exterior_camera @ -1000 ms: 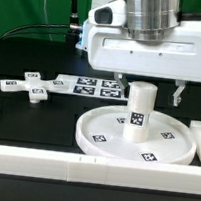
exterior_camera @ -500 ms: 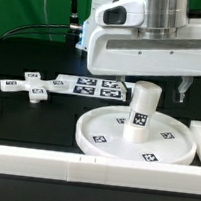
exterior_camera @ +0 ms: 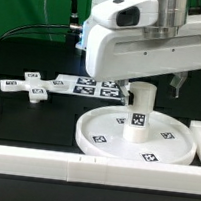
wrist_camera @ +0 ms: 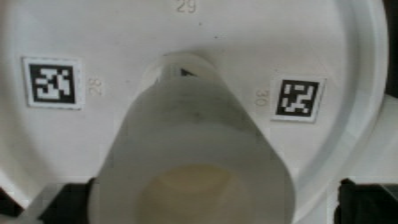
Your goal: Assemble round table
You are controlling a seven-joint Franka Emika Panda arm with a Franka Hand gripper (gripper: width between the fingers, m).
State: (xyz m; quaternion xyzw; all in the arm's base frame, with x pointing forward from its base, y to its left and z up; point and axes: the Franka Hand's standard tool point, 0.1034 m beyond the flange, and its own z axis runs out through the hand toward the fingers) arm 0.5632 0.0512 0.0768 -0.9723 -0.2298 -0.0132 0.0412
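Now upright again on the disc [exterior_camera: 93, 129], the leg [exterior_camera: 138, 115]; hand [exterior_camera: 147, 89] at the same height, released, astride it.

White leg [exterior_camera: 138, 113] upright on disc [exterior_camera: 88, 137], foot [exterior_camera: 32, 86] apart

Black table [exterior_camera: 36, 117], carrying:
- Disc [exterior_camera: 89, 140], lying flat, near, toward the exterior view's right.
- Foot [exterior_camera: 30, 86], lying flat, farther back at the exterior view's left.
- Marker board [exterior_camera: 90, 85], lying just beside the foot, behind the disc.
- White rails [exterior_camera: 91, 168], bordering the near edge and both sides.
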